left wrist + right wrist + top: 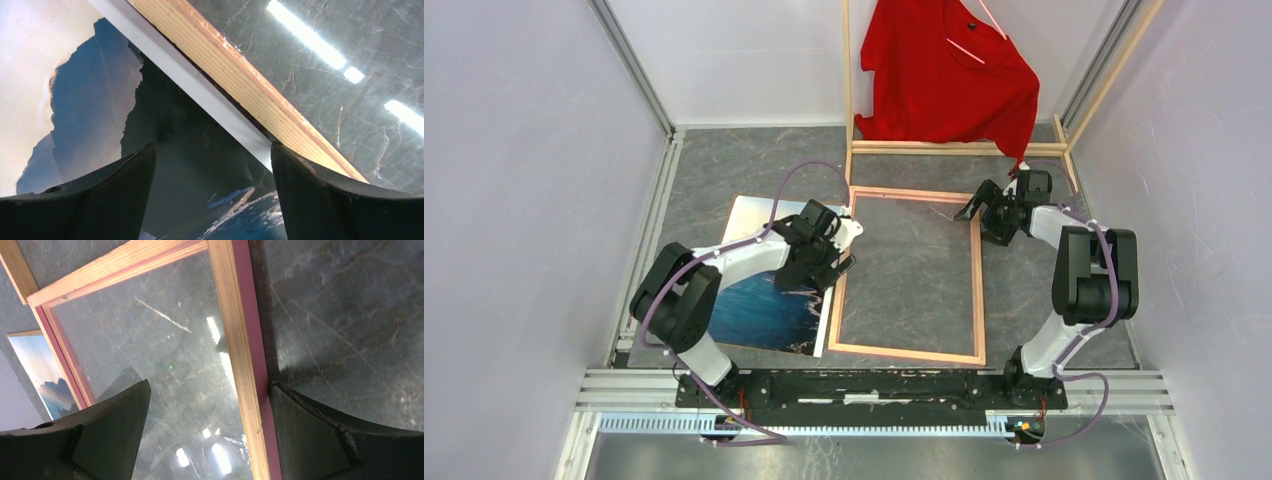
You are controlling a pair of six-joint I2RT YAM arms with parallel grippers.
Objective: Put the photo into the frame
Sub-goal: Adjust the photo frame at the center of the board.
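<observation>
The photo point(759, 310), a seascape print, lies face up on the table left of the frame point(977, 290). The frame lies flat with its light wood back up and its clear pane showing the grey table. My left gripper point(842, 255) is open over the photo's right edge, beside the frame's left rail. In the left wrist view the photo point(195, 165) and its white edge lie between my fingers, next to the wood rail point(250, 80). My right gripper point(972, 208) is open over the frame's far right corner; its wrist view shows the right rail point(240, 355) between the fingers.
A tall wooden clothes rack point(954, 148) with a red shirt point(949, 75) stands at the back, just behind the frame. Grey walls close in both sides. An aluminium rail point(874, 385) runs along the near edge by the arm bases.
</observation>
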